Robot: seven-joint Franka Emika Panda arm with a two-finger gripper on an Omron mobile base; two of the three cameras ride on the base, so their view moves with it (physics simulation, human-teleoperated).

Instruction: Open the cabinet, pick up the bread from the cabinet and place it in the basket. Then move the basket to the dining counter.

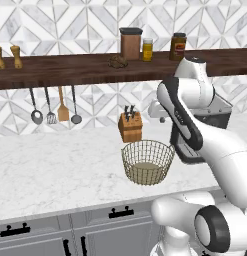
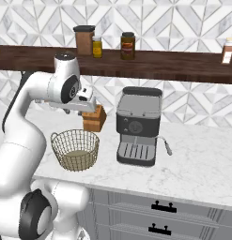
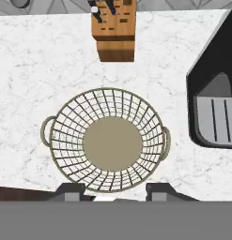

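The bread is out of view; a lumpy dark-brown thing lies on the wooden wall shelf beside a tall brown canister. On the marble counter stands the basket, round, tan wire, with nothing inside. My gripper hangs above it and points straight down. The dark fingertips sit apart over the basket's near rim, open, with nothing between them. The dining counter is out of view.
A knife block stands just behind the basket. To its right is a black coffee machine. Jars line the shelf and utensils hang under it. Grey cabinet doors below the counter are shut.
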